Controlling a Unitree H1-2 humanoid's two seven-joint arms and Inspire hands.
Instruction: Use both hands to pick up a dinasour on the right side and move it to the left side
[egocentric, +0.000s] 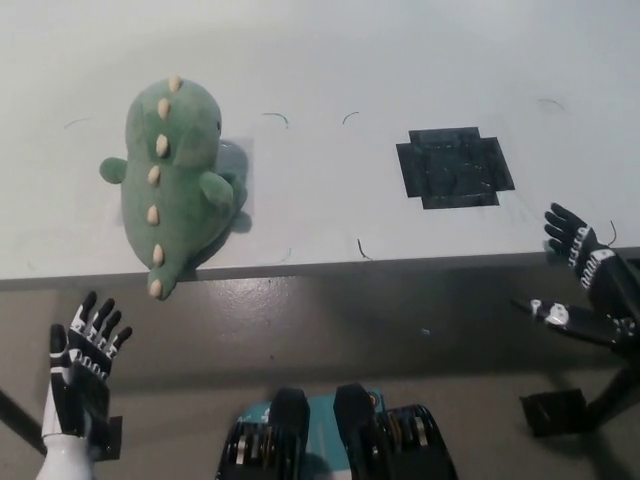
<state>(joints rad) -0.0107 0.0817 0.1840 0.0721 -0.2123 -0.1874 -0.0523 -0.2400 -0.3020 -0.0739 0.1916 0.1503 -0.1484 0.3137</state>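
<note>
The green plush dinosaur (175, 180) lay on the white desk (400, 60), well to the left of the dark cross-shaped patch (455, 167) stuck to the desk top. It rested belly down, its head pointing away from the robot and its tail toward the near edge, with the tip of the tail hanging just over that edge. A row of cream spikes ran along its back from head to tail. One stubby arm stuck out away from the patch, and another limb showed on the side facing the patch, where a soft shadow fell on the desk.

Neither hand touched the dinosaur. The white left hand (82, 352) hung below the desk edge, far to the left of the patch and nearer the robot than the dinosaur's tail, its dark-tipped fingers spread apart and pointing up, holding nothing. The black right hand (585, 268) sat to the right of the patch and nearer the robot, at the desk's near edge, with its fingers splayed apart and the thumb reaching out toward the left over the dark strip below the desk; it was also empty.

A few thin, curved dark marks lay on the desk top between the dinosaur and the patch, and one more beyond the patch on the far right.
</note>
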